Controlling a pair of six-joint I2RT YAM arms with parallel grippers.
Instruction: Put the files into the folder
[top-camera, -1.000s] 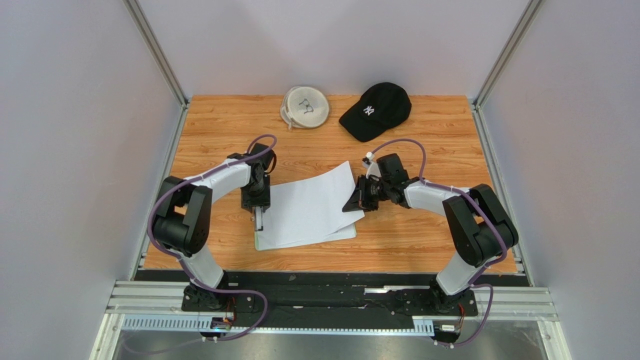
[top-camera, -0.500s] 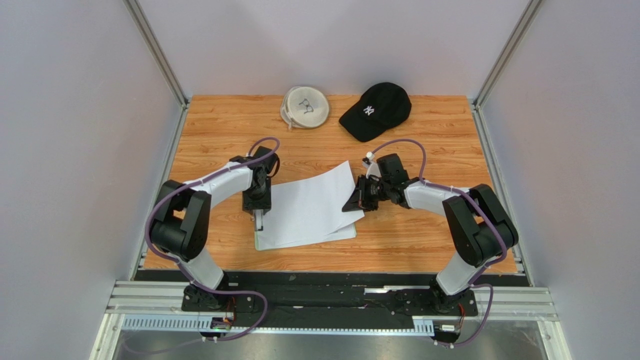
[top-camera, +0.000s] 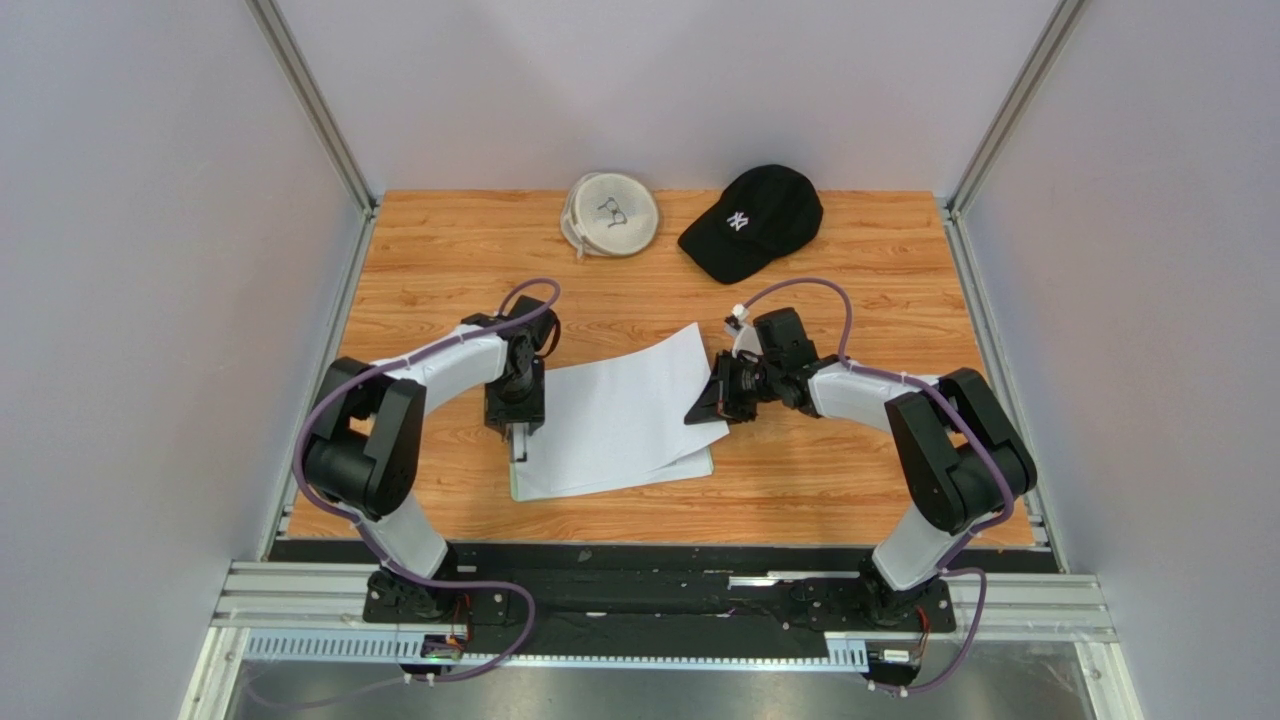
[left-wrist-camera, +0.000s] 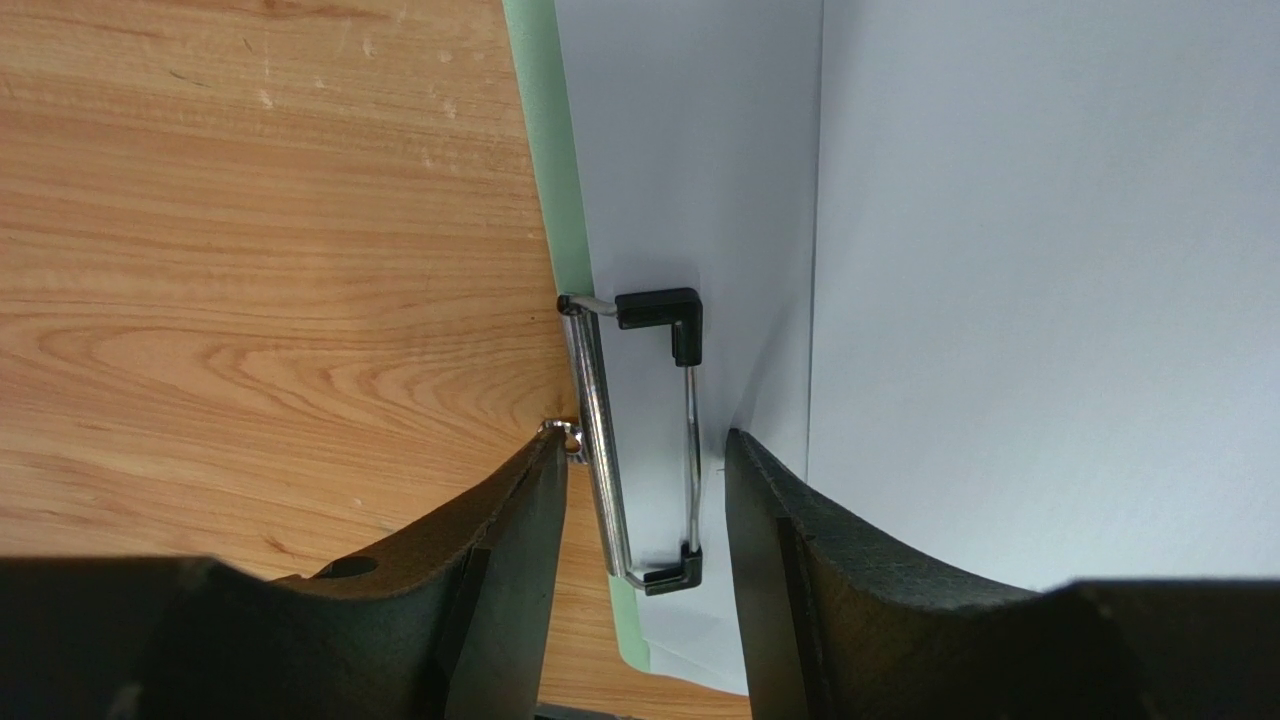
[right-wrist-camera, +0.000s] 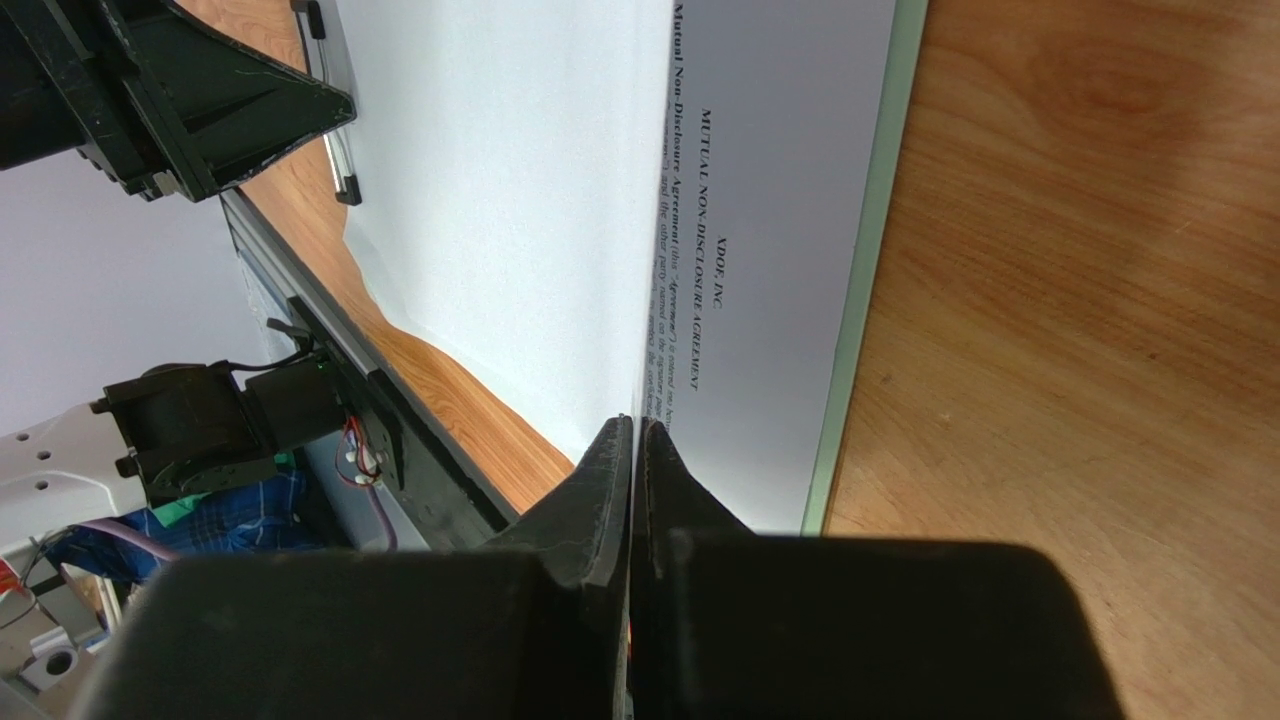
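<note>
The folder (top-camera: 517, 488) lies flat at the table's middle, its mint-green edge (left-wrist-camera: 547, 165) showing beside the files (top-camera: 616, 420). Its metal clip (left-wrist-camera: 643, 435) sits at the left short end. My left gripper (left-wrist-camera: 643, 458) is open, low over the clip, with one finger (left-wrist-camera: 504, 555) on each side of it. My right gripper (right-wrist-camera: 634, 438) is shut on the right edge of a white sheet (right-wrist-camera: 496, 195) and holds it raised and tilted. A printed sheet (right-wrist-camera: 759, 300) lies on the folder (right-wrist-camera: 864, 300) beneath. In the top view the right gripper (top-camera: 718, 393) is at the files' right edge.
A black cap (top-camera: 751, 221) and a white round case (top-camera: 610, 213) lie at the back of the table. The table's black front rail (right-wrist-camera: 376, 435) runs close to the files' near edge. Grey walls stand on both sides.
My left gripper has shifted slightly toward the near side over the clip. The right gripper and the raised sheet have not visibly moved.
</note>
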